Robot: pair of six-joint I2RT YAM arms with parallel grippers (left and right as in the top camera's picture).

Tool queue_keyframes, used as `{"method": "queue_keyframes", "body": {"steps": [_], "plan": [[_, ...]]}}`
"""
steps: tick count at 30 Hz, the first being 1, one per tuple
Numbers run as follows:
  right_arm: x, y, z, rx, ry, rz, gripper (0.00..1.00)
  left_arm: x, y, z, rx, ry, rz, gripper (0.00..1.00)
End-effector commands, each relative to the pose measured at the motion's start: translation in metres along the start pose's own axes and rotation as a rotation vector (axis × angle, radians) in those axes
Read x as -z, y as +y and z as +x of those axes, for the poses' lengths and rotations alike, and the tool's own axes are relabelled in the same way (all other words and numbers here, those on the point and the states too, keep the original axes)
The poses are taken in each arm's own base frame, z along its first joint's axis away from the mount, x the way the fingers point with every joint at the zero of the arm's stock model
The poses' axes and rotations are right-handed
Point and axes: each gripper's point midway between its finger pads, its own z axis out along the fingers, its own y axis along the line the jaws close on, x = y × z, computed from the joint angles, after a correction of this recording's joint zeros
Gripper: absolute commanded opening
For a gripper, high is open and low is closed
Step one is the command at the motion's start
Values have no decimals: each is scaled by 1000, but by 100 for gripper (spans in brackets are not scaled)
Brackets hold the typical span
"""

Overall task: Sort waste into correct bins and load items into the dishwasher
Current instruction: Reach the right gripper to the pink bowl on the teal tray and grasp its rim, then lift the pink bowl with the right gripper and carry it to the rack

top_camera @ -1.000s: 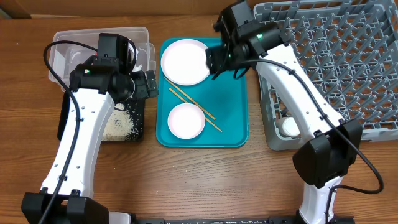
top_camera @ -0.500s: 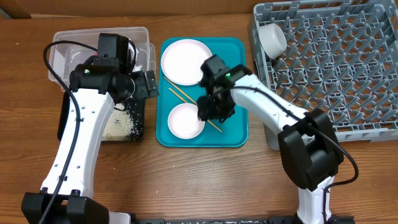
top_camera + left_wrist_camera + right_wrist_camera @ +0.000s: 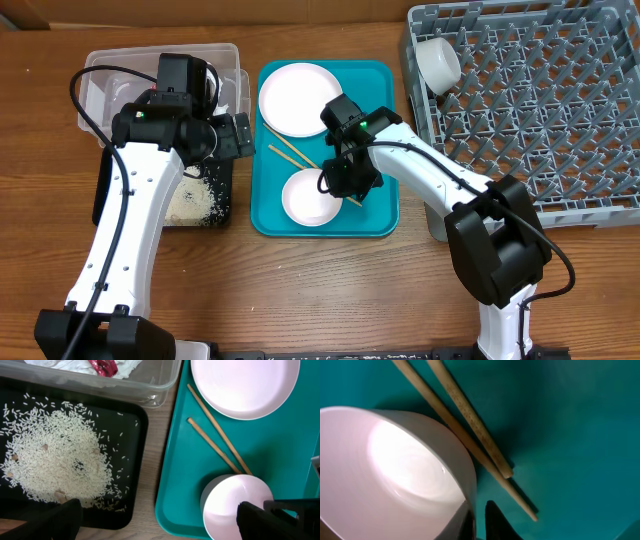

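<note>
My right gripper (image 3: 343, 186) is low over the teal tray (image 3: 378, 140), shut on the right rim of a small white bowl (image 3: 308, 200). In the right wrist view one finger is inside the bowl (image 3: 395, 470) and the other outside its wall, gripper (image 3: 480, 522). Two chopsticks (image 3: 293, 155) lie diagonally beside it, chopsticks (image 3: 470, 425). A large white plate (image 3: 297, 98) sits at the tray's far end. My left gripper (image 3: 160, 522) hangs open, high over the right edge of the black tray (image 3: 135, 420) with rice (image 3: 55, 455).
The clear tub (image 3: 160, 60) at the back left holds a white napkin (image 3: 75, 365) and a red wrapper (image 3: 103, 366). The grey dish rack (image 3: 540, 100) stands at the right with a white bowl (image 3: 437, 62) in its far left corner.
My right arm swung from above the large plate down to the tray, and its jaws closed on the bowl's rim. The bowl shifted slightly right. The left arm stayed still.
</note>
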Motion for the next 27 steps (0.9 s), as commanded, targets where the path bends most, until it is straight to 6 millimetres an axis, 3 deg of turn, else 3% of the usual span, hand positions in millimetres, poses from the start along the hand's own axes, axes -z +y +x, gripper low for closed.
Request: {"method": "queue_keyframes", "body": {"steps": [1, 7, 10, 13, 19, 26, 27], "plan": [[0, -7, -2, -5, -10, 28, 9, 4, -1, -7, 9, -22, -3, 100], [0, -7, -1, -6, -4, 30, 11, 4, -1, -7, 9, -22, -3, 100], [0, -7, 0, -7, -1, 31, 31, 4, -1, -7, 9, -22, -3, 100], [0, -7, 0, -7, 0, 29, 34, 4, -1, -7, 9, -22, -3, 100], [0, -6, -3, -4, -11, 25, 22, 4, -1, -7, 9, -22, -3, 100], [0, -6, -3, -4, -11, 24, 20, 4, -1, -7, 9, -22, -3, 100], [0, -6, -3, -4, -11, 24, 8, 4, -1, -7, 9, -22, -3, 100]]}}
